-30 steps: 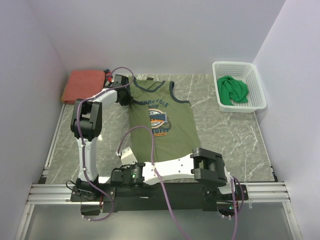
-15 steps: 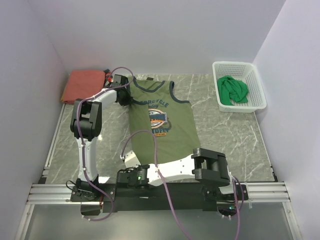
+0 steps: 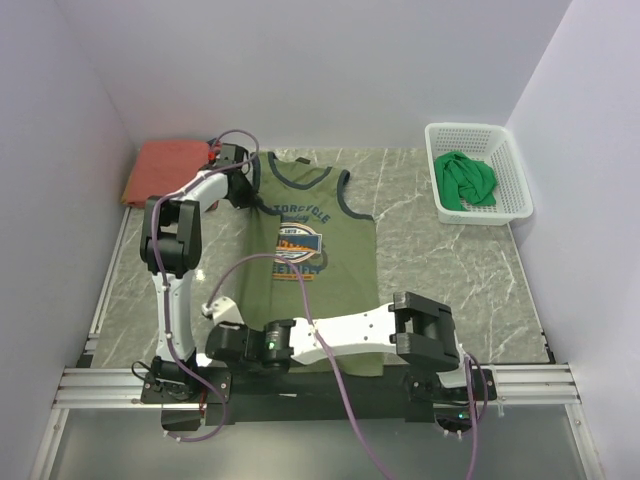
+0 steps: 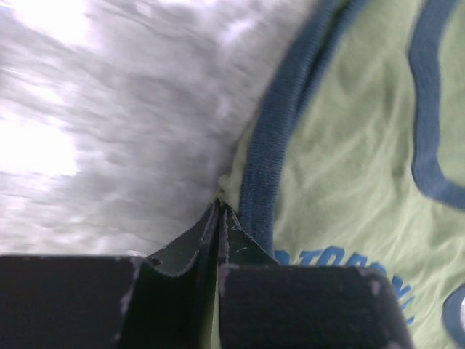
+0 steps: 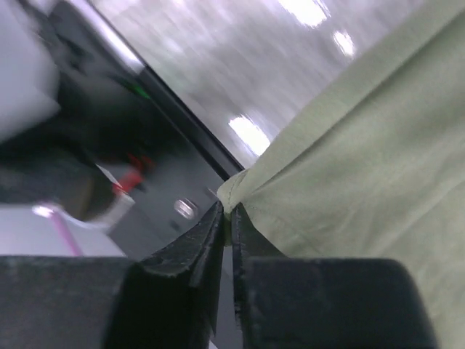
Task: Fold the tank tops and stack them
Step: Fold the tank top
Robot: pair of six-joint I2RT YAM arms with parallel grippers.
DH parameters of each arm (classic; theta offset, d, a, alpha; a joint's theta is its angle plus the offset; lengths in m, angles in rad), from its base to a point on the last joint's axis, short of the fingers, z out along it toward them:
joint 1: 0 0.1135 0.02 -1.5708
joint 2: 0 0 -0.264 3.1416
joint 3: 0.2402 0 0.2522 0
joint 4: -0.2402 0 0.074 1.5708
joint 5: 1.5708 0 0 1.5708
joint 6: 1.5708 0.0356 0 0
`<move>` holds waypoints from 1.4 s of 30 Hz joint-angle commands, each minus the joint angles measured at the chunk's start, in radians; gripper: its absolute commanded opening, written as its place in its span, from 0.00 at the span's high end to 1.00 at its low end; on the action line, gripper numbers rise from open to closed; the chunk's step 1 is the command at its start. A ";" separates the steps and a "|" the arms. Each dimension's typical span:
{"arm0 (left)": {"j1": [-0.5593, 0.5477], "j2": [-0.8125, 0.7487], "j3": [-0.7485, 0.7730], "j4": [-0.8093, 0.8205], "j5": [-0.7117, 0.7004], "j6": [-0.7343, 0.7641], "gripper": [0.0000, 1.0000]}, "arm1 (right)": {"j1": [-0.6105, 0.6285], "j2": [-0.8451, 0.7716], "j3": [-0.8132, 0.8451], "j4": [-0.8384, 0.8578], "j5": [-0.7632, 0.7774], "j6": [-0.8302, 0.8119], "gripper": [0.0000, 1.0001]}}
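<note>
A grey marble-patterned table [image 3: 450,270] filled the overhead view, enclosed by pale walls. The olive green tank top [image 3: 325,270], with navy trim and a chest graphic, lay spread face up in the centre of the frame. Its neckline pointed toward the top and its hem lay near the arm bases at the bottom. A white mesh basket [image 3: 465,128] sat at the upper right, with the bright green tank top [image 3: 468,182] crumpled inside it. The rust-red tank top [image 3: 165,170] lay folded in the table's upper left corner. The left gripper [image 3: 242,182] sat at the olive top's armhole on the left side of the frame. In the left wrist view its jaws were pressed together on the cloth edge beside the navy trim. The right gripper [image 3: 220,315] sat at the lower left of the frame, its arm stretched across the hem. In the right wrist view its jaws were pinched on a plain corner of the olive top.
</note>
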 commanded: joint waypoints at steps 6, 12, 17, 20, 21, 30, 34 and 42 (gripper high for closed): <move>0.055 -0.016 0.059 -0.020 -0.019 0.063 0.82 | -0.068 -0.005 0.024 0.101 -0.099 -0.053 0.76; 0.056 -0.022 0.069 -0.047 -0.022 0.064 0.66 | -0.056 -0.062 -0.050 0.088 -0.104 -0.047 0.48; 0.049 -0.111 0.005 -0.031 -0.019 0.035 0.52 | -0.097 -0.192 -0.150 0.073 0.007 0.019 0.43; 0.029 -0.195 -0.071 0.008 -0.028 0.023 0.39 | -0.207 -0.310 -0.256 0.113 -0.011 0.034 0.44; 0.023 -0.215 -0.093 0.017 -0.028 0.017 0.35 | -0.238 -0.341 -0.294 0.119 -0.019 0.034 0.44; -0.077 -0.443 -0.360 0.121 -0.071 -0.026 0.23 | -0.620 -0.473 -0.320 0.105 -0.068 -0.012 0.49; -0.169 -0.531 -0.450 0.121 -0.078 -0.026 0.26 | -0.809 -0.493 -0.371 0.136 -0.132 -0.024 0.49; -0.348 -0.813 -0.777 0.221 -0.053 -0.095 0.37 | -1.039 -0.380 -0.339 0.173 -0.291 -0.079 0.54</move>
